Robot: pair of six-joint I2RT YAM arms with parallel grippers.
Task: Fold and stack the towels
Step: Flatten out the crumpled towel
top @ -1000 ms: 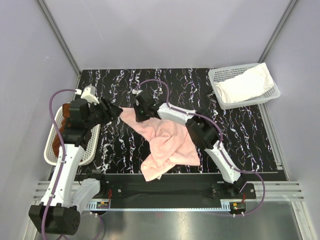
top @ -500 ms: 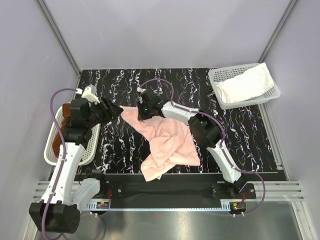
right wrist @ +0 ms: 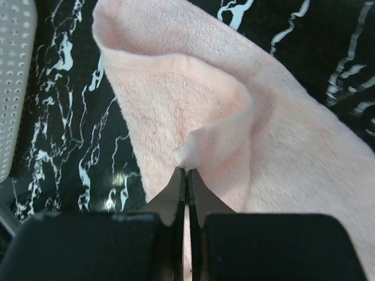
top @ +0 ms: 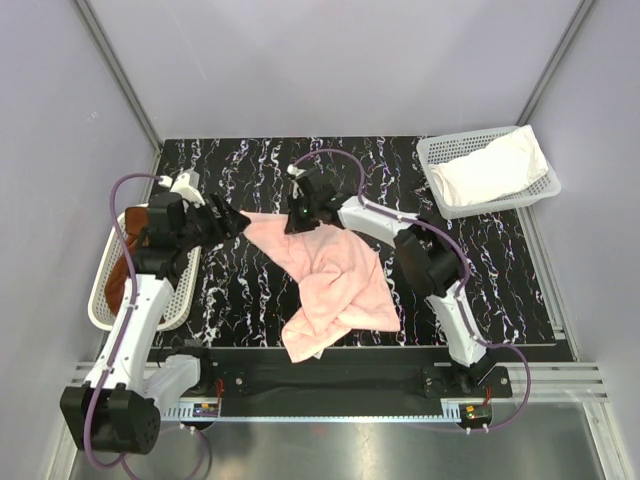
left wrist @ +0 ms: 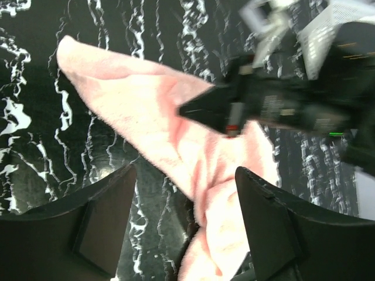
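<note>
A pale pink towel (top: pixel 335 285) lies crumpled in the middle of the black marbled table. My right gripper (top: pixel 300 222) is shut on a small fold of its far edge, and the pinched cloth (right wrist: pixel 193 153) bunches up at the fingertips (right wrist: pixel 187 171). To the left, my left gripper (top: pixel 240 219) hovers open just off the towel's left corner (left wrist: pixel 88 58), its fingers (left wrist: pixel 105 222) high above the table. A white towel (top: pixel 490 168) lies in the right basket. A rust-brown towel (top: pixel 117 278) shows in the left basket, mostly hidden by my left arm.
A white mesh basket (top: pixel 440 150) stands at the back right corner of the table. Another one (top: pixel 100 305) sits off the left edge under the left arm. The table (top: pixel 500 270) is boxed in by grey walls.
The right gripper has closed on the pink towel's far edge and moved right and away, drawing that edge with it. The left gripper has opened a little wider.
</note>
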